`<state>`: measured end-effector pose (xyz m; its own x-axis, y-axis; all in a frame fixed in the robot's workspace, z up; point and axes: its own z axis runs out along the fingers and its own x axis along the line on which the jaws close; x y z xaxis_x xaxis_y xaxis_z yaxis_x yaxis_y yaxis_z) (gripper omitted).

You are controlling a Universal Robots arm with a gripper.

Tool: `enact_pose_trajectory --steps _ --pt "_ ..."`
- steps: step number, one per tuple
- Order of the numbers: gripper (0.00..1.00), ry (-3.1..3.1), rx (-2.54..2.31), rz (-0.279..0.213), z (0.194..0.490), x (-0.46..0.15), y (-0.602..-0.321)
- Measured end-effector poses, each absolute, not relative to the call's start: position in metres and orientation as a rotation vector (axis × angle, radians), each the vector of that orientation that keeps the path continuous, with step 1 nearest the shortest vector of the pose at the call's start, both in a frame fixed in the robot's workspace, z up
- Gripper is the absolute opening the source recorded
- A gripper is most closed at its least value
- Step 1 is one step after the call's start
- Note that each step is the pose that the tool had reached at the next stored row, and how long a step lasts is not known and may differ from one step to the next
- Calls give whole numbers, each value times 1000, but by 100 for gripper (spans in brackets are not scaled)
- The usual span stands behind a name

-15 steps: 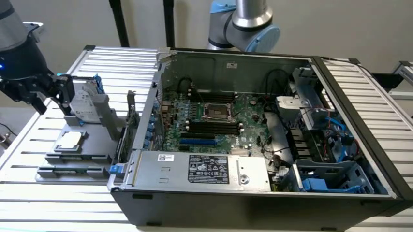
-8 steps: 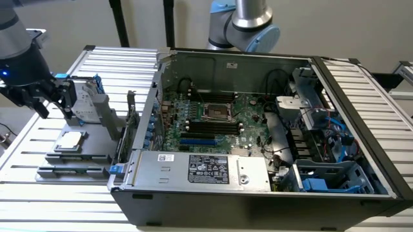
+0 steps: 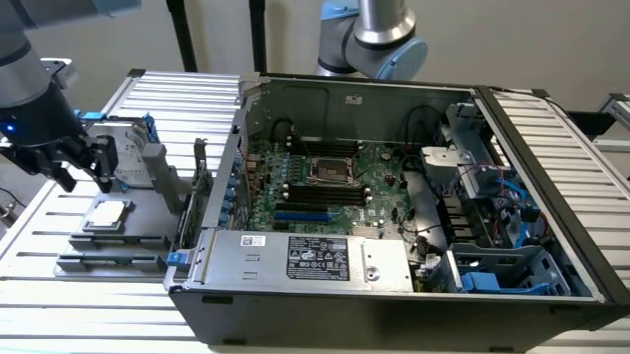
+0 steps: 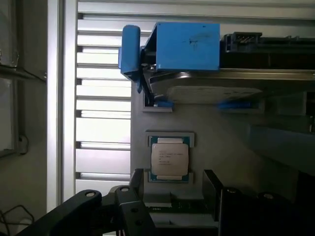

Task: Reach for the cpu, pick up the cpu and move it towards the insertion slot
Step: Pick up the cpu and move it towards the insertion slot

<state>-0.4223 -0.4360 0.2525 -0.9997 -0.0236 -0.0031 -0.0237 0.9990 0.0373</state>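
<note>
You are hovering the claw [image 3: 84, 175], fingers spread and gripping nothing, off the exterior view's left of the open computer case [image 3: 394, 302]. The cpu [image 4: 170, 160] is lying flat in a grey holder [image 4: 221, 142], also just outside that case's left wall. I'd be centring the fingers astride the chip's edges and descending squarely. The insertion slot [image 3: 330, 171] is sitting inside the case, on the green board.
</note>
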Motion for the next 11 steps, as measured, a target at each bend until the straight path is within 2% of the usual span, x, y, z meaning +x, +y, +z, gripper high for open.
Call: enact_pose_trajectory --steps 11 --pt "60 3138 -46 58 233 -421 -442"
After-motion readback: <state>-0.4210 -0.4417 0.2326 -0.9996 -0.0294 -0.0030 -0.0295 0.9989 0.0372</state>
